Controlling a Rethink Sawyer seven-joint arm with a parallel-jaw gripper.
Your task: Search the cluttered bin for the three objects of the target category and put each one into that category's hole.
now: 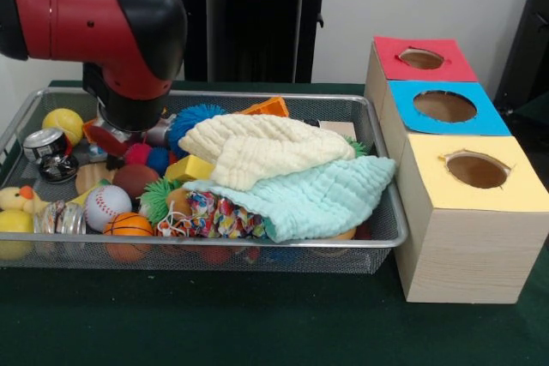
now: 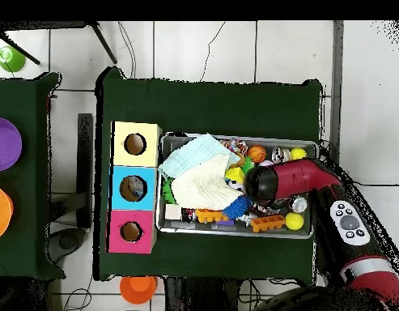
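At the front of the wire-mesh bin [image 1: 377, 244] lie a little basketball [image 1: 131, 225], a baseball [image 1: 107, 206] and a mint cloth [image 1: 317, 199], with a cream cloth [image 1: 262, 150] piled just behind it. The red and black arm reaches down into the bin's far left part, and its gripper [image 1: 129, 136] is hidden among the toys, so I cannot tell if it is open or holding something. Beside the bin stand three wooden boxes, and the blue-surround hole [image 1: 444, 106] is the middle one; I can read no words anywhere, and I cannot pick out any clear plastic container.
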